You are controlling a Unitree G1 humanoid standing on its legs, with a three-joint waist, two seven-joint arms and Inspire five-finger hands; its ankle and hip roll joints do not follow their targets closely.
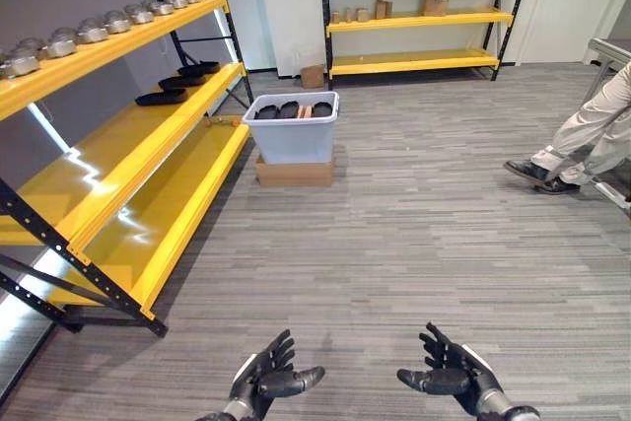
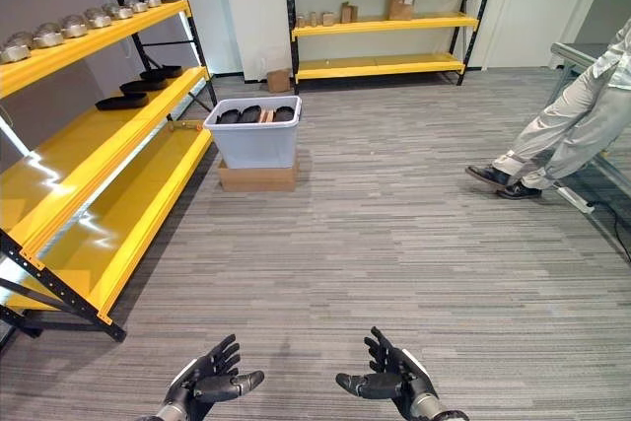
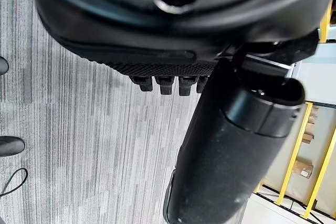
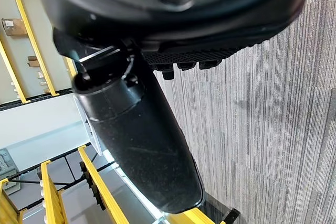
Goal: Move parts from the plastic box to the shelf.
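A white plastic box [image 1: 292, 135] stands on a flat cardboard box [image 1: 294, 173] on the carpet, beside the end of the yellow shelf [image 1: 118, 150] on the left. Several dark oval parts [image 1: 288, 109] lie in the box. More dark parts [image 1: 183, 73] rest on the shelf's middle level. My left hand [image 1: 266, 378] and right hand [image 1: 449, 372] hover low in front of me, far from the box, palms facing each other, fingers straight, holding nothing.
Silver metal parts [image 1: 91, 31] line the shelf's top level. A second yellow shelf [image 1: 419, 19] with small boxes stands at the back wall. A person's legs [image 1: 582, 140] and shoes are at the right, by a table edge [image 1: 609, 48]. Grey carpet lies between me and the box.
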